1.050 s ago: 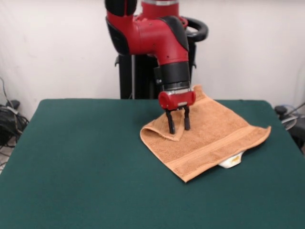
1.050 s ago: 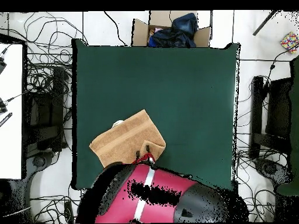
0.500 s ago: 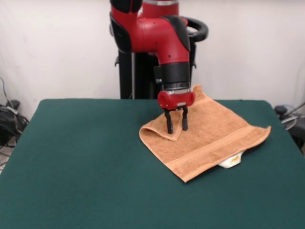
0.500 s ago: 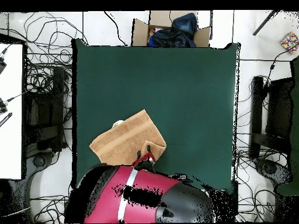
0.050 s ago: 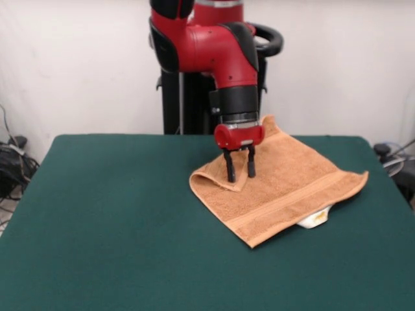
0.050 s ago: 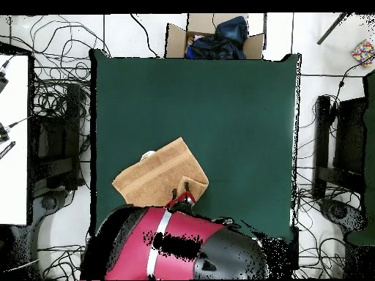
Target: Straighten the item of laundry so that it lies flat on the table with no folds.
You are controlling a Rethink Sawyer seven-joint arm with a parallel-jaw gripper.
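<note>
My gripper [image 5: 238, 167] hangs over the folded-back corner of the towel [image 5: 285, 188], its two black fingers [image 5: 229, 170] spread apart with the turned-over flap between them; I judge it released, closed on nothing yet. In the front view the towel lies on the green worktop [image 5: 117, 246] right of centre, its long axis running from about 10 o'clock to 4 o'clock, and nearly all the cloth stretches away from my gripper toward 4 o'clock. The flap points back toward 4 o'clock too, so the coming pull should go the opposite way, toward 10 o'clock. A white hard object [image 5: 316, 219] pokes out under the near right edge. From overhead, the gripper shows just beyond my arm, but whether the fingertips touch the cloth I cannot tell.
</note>
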